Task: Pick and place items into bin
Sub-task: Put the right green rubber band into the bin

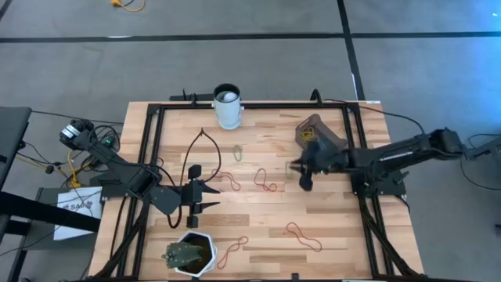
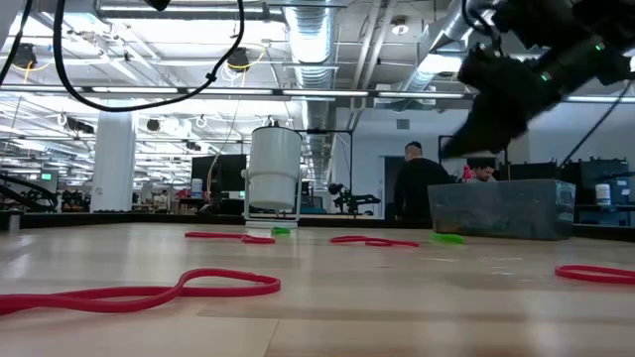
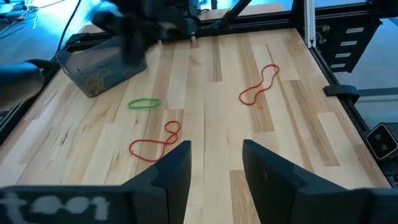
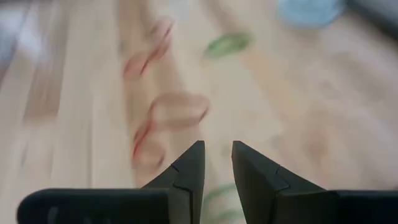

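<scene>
my bin [image 1: 317, 131] at 2 o'clock holds some bands; 4 red bands [image 1: 266, 182] and two green ones [image 1: 238, 152] remain. my right gripper [image 1: 302, 174] hovers empty, fingers narrowly apart; my left gripper [image 1: 210, 197] waits open at 7 o'clock.

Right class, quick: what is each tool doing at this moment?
Left tool: open, empty, above the table.
Right tool: open, empty, beside the bin.
</scene>
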You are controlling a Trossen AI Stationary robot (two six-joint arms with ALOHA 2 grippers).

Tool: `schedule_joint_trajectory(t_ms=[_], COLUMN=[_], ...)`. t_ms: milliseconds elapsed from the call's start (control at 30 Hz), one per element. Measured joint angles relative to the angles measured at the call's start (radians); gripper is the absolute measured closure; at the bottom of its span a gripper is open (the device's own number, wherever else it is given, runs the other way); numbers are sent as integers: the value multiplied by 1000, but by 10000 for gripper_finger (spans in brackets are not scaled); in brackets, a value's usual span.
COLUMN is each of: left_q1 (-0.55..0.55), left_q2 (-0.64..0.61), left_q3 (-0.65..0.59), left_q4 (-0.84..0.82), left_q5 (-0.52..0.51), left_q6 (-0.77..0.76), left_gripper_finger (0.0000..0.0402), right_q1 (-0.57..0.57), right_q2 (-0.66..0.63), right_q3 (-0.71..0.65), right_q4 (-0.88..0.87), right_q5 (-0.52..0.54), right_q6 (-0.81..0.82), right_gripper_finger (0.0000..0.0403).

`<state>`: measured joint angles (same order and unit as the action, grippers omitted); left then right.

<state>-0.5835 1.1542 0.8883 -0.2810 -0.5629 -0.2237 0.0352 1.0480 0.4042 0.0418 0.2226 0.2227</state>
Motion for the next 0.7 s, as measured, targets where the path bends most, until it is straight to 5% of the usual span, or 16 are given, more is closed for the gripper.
schedule_joint_trajectory(t_ms=[400,700], left_q1=[0,0], left_q2=[0,0], left_q3=[0,0], left_q4=[0,0], left_q5=[1,1], left_q6=[-1,-3], left_gripper_finger=[266,266], right_q1=[76,76], right_q2=[347,426], right_q3=[0,2], right_q4=[122,138], right_q5=[13,11], right_q6=[47,117], right_gripper_finger=[328,328])
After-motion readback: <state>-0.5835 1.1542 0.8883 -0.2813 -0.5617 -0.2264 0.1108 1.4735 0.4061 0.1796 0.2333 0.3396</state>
